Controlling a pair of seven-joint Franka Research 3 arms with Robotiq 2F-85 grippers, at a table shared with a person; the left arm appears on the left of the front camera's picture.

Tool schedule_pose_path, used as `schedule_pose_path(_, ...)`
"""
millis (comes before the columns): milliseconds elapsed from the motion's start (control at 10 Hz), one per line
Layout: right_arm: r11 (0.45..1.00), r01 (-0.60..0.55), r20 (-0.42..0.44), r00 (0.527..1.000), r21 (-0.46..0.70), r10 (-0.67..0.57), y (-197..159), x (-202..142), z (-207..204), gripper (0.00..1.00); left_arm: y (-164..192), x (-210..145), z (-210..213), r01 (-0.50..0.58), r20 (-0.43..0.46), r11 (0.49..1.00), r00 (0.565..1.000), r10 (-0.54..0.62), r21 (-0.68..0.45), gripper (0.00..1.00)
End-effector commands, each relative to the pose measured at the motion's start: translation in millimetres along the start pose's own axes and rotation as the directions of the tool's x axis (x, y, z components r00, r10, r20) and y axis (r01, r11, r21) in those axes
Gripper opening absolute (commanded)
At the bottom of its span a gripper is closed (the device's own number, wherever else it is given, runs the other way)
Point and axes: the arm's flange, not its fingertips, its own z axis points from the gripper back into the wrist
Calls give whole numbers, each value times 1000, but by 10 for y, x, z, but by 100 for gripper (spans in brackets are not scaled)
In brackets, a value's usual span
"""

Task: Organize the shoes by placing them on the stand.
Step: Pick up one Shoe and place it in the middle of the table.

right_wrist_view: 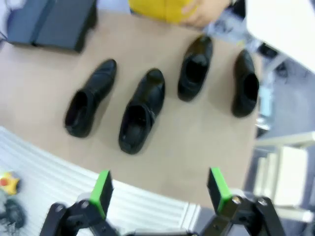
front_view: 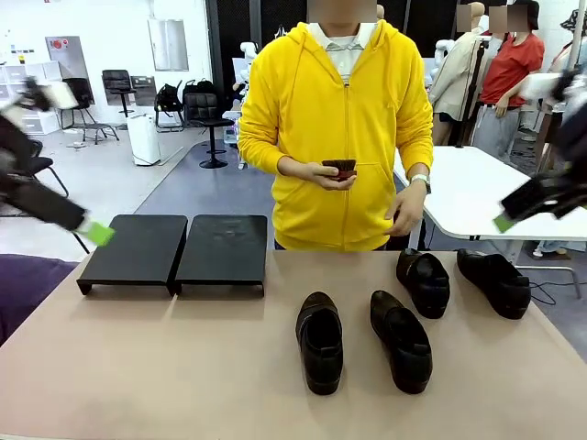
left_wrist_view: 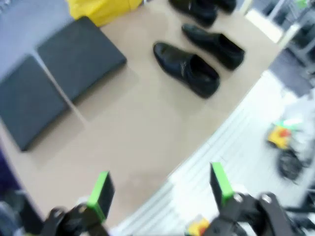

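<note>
Left pincer [left_wrist_view: 160, 189]: wide, green pads far apart with only air between them. In its own view it hangs high above the near edge of the surface [front_view: 165, 367]. In the front view it is blurred at the left edge of the frame.
Right pincer [right_wrist_view: 159, 189]: wide, holding nothing. It hangs above the near edge, with the four shoes spread in the upper half of its view. In the front view it is blurred at the right edge of the frame.
Surface: tan and flat, filling the lower half of the front view.
Left front shoe [front_view: 320, 342]: black and glossy, lower centre of the frame, resting on the surface with its toe toward the far edge.
Right front shoe [front_view: 401, 340]: just beside the first, to its right and apart from it, angled slightly.
Third shoe [front_view: 424, 281]: farther back, right of centre, near the far edge.
Fourth shoe [front_view: 494, 281]: farthest right, level with the third and apart from it.
Stand [front_view: 223, 246]: two flat black panels side by side, centre left of the frame, at the far edge of the surface. Its tops are bare, well apart from all four shoes.
Person [front_view: 339, 101]: upper centre behind the surface, in a yellow hooded top, with one hand holding a small dark object [front_view: 339, 169] at waist height.
White table [front_view: 477, 188]: behind, at the right.
</note>
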Motion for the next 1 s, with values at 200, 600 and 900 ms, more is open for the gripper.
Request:
schedule_pose_path(200, 978, 209, 29, 977, 15, -210, -633, -403, 598, 100, 189, -486, 510, -127, 25, 992, 992, 127, 7, 100)
schedule_pose_path(600, 976, 216, 32, 976, 18, -216, -696, -469, 690, 100, 229, -534, 613, -135, 11, 991, 991, 135, 3, 100)
schedule_pose_path(900, 976, 216, 32, 976, 18, -216, -696, -469, 690, 100, 229, -534, 613, -135, 11, 991, 991, 135, 3, 100)
